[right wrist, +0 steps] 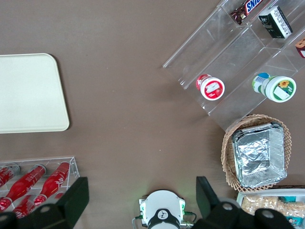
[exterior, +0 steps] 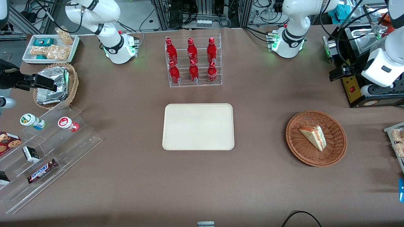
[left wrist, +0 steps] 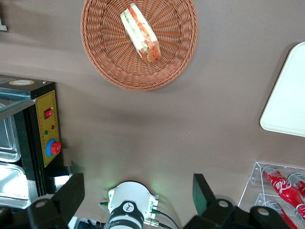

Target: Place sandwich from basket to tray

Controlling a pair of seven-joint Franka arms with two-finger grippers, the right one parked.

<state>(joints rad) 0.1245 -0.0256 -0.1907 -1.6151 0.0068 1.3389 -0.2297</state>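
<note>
One sandwich [exterior: 313, 137] in basket [exterior: 296, 148], toward working arm's end, nearer front camera than end effector [left wrist: 138, 193], well apart from it. End effector fingers spread, gripping nothing. Tray [exterior: 198, 126] at frame centre.

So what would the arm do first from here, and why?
Probably lower the open gripper toward the sandwich. The sandwich lies untouched in the basket, the tray holds nothing, and the gripper hangs high above the table, farther from the front camera than the basket, gripping nothing. It has to reach the sandwich before anything else.
</note>
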